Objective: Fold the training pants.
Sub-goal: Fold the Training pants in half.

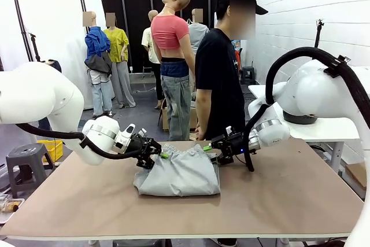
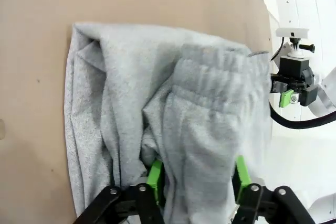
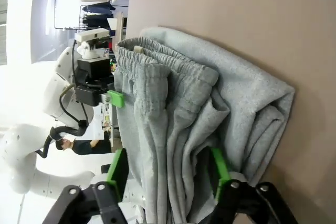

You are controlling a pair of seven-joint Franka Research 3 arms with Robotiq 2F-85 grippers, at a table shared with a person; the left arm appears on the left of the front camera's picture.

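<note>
The training pants (image 1: 180,174) lie folded into a thick grey bundle on the brown table (image 1: 289,195), near the far edge and close to the middle, between my two arms. From the front, my left gripper (image 1: 157,154) sits at the far left corner of the bundle and my right gripper (image 1: 211,148) at the far right corner, each with a green pad showing against the cloth. A person (image 1: 219,79) in a black shirt and black cap stands just behind the table, one hand visible at his side. Looking along my left gripper (image 2: 195,182), my jaws stand spread, one green fingertip (image 2: 155,177) on either side of a raised fold of the pants (image 2: 157,129), with the gathered waistband on top; the cloth passes between the pads, and I cannot tell whether they are pressing it. My other gripper shows at the far side of the bundle. Looking along my right gripper (image 3: 168,169), my jaws are also spread wide, green fingers (image 3: 219,167) flanking the stacked layers of the pants (image 3: 199,108), the elastic waistband running away from me toward my left gripper. Here too the fabric lies between the pads without a clear pinch.
</note>
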